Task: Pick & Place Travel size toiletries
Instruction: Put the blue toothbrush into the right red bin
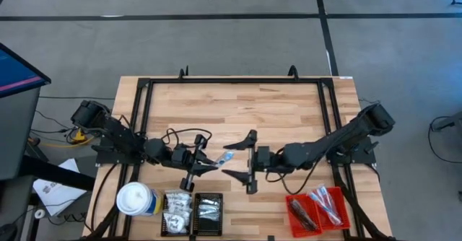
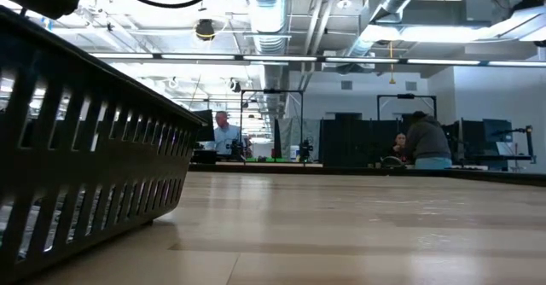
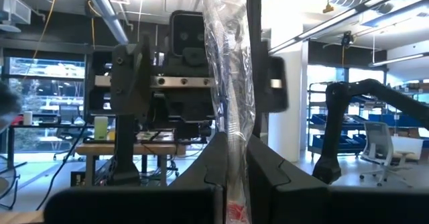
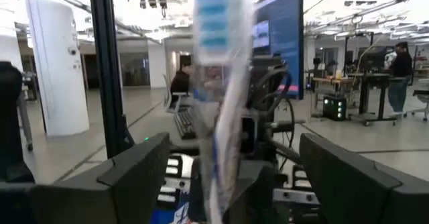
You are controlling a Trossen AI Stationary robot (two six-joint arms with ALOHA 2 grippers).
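A thin blue and white stick in a clear wrapper is up in the air over the table's middle, with my left gripper shut on it. In the left wrist view the stick rises past the left gripper. My right gripper faces it from the right, open. Its two fingers stand on either side of the stick without touching it; the right gripper is seen wide apart. My left gripper pinches the wrapped stick's lower end between its two fingers. The fingers come from the table's left, about level and tipped slightly up. The stick is lifted clear of the table, and its blue and white end stands out beyond the fingertips toward the right gripper.
At the near edge stand a white-topped canister, two black ribbed trays with white packets and silvery sachets, and red trays with dark bars and sticks. A black tray wall fills the low view's left. People work in the room beyond.
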